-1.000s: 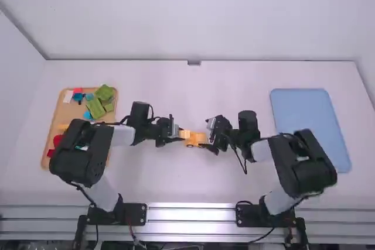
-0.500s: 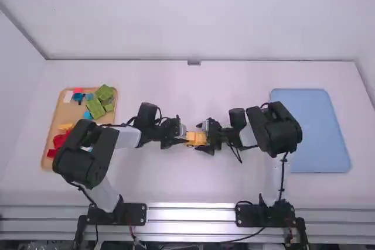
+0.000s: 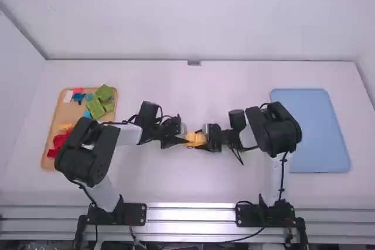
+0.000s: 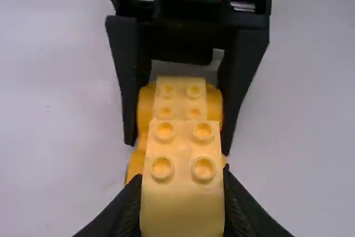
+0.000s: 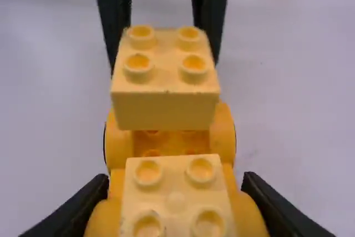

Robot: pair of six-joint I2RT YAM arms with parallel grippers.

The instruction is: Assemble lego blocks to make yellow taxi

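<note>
Swung inward since 1 second ago, the right arm's gripper (image 5: 175, 180) clasps the yellow wheeled plastic base (image 5: 223, 134) mid-table (image 3: 193, 89); the left gripper (image 4: 182, 178) pinches a yellow 4-stud plastic block (image 4: 182, 212). Probably light, stiff; grip smooth sides.

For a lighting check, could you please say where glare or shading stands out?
High view: glare along the metal rail; left wrist view: the right gripper looks dark against the pale table; right wrist view: the far yellow brick is shaded on its front.
</note>
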